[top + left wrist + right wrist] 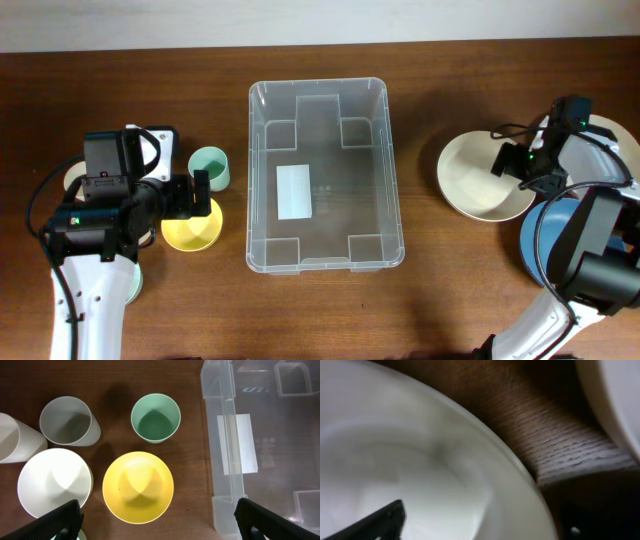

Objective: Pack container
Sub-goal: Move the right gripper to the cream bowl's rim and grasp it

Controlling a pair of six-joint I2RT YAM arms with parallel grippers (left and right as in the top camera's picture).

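Left claw (205, 195) released above yellow bowl (192, 236), container (340, 205) just right; right claw (508, 165) released astride cream bowl (468, 188) rim, container well left.

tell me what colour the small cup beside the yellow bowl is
The small cup is pale mint green, clearest in the left wrist view.

Dark wood table (450, 290), pale strip (300, 20) behind

The left arm (95, 260) comes up from the near left, and its wrist turns toward the right. The left gripper (201, 194) faces downward with its jaws spread wide. The right arm (590, 250) reaches from the near right toward the far side, the right gripper (522, 165) angled down and leftward with its jaws apart.
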